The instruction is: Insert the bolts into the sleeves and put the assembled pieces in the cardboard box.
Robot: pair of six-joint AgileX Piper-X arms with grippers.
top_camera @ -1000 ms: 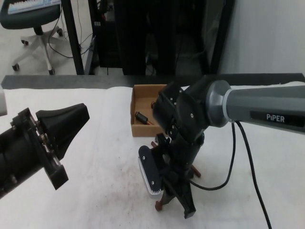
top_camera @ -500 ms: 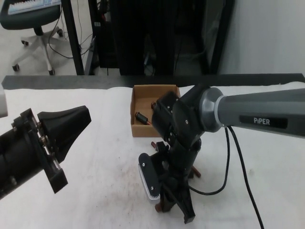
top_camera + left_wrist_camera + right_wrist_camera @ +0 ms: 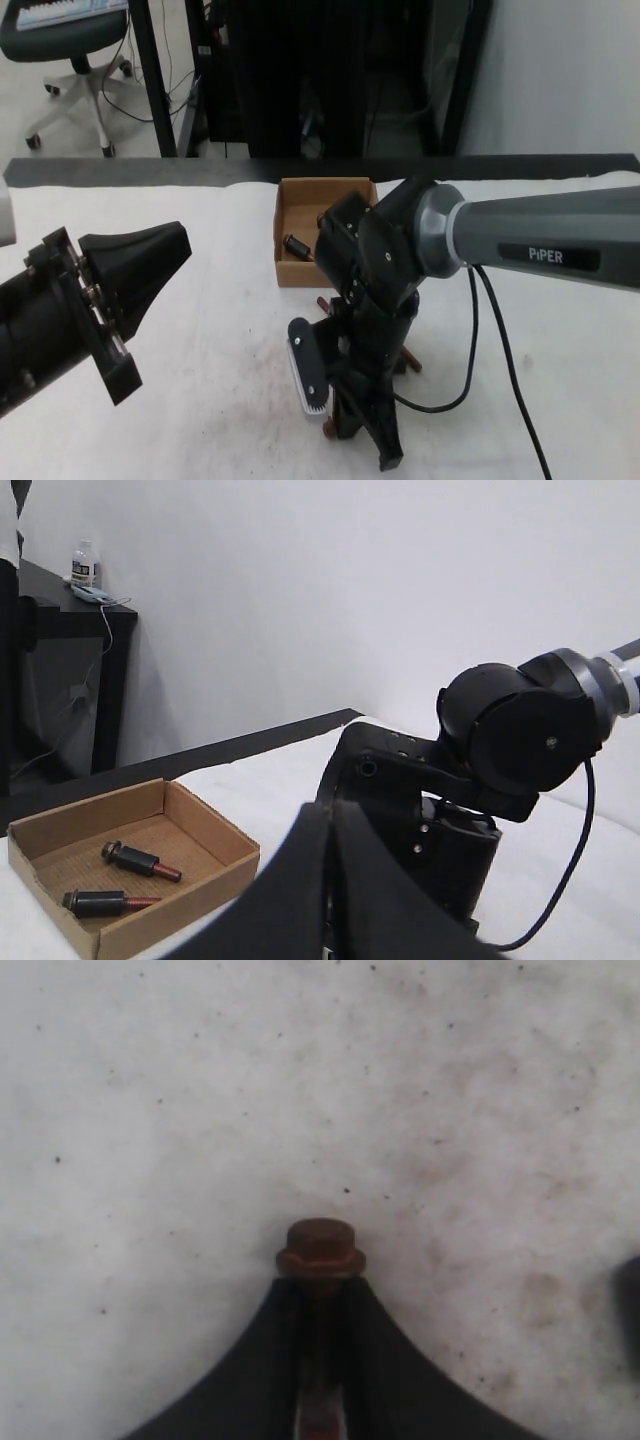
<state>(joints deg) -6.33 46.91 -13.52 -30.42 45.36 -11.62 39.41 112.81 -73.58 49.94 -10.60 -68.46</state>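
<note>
White, stained surface [image 3: 200,400] is spreading around the cardboard box [image 3: 215,832]. On the box's near side, our right end effector [image 3: 320,1285] is clamping a rusty bolt [image 3: 320,1245] by its shank, head poking out. We are judging it best to hold firm and lift straight before lining it with a sleeve. Left of the box, our left end effector [image 3: 150,250] is hanging closed, empty. Inside the box, two assembled pieces [image 3: 140,861] are lying side by side.
</note>
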